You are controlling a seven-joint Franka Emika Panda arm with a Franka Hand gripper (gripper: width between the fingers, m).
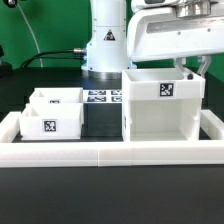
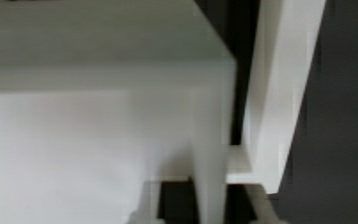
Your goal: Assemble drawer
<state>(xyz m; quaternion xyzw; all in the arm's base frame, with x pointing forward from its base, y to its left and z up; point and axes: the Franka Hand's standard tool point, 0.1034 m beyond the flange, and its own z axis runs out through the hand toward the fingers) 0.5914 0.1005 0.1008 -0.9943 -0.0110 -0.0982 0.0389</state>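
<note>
Exterior view: two drawers lie on the bench [image 1: 110,195] toward the exterior view's left. The front drawer [image 1: 50,124] stands upright with its open top up and its code tag facing the camera. The rear drawer [image 1: 58,99] sits directly behind it, touching or just beside it, with the same orientation and its tag also facing the camera. Both lie inside the rails [image 1: 110,152] that border the work area.

The housing [image 1: 160,118] stands at the exterior view's right, just beside the front rail, open side up, tag on its front face. The marker board [image 1: 100,98] lies flat between the rear drawer and the housing, in front of the robot base [image 1: 105,45].

The gripper [image 1: 196,68] hangs at the housing's far upper corner, toward the exterior view's right, at rim level. It is well apart from both drawers; the housing stands between them and the gripper. Neither drawer is touched.

Wrist view: blurred white housing surfaces fill the frame at close range. A thin upright white wall edge [image 2: 279,90] runs beside a dark gap. Dark shapes at the frame edge flank a narrow white strip, but whether these are the fingers is unclear. Gripper opening and hold on the housing: nearly closed, clamped on its upper rim.
</note>
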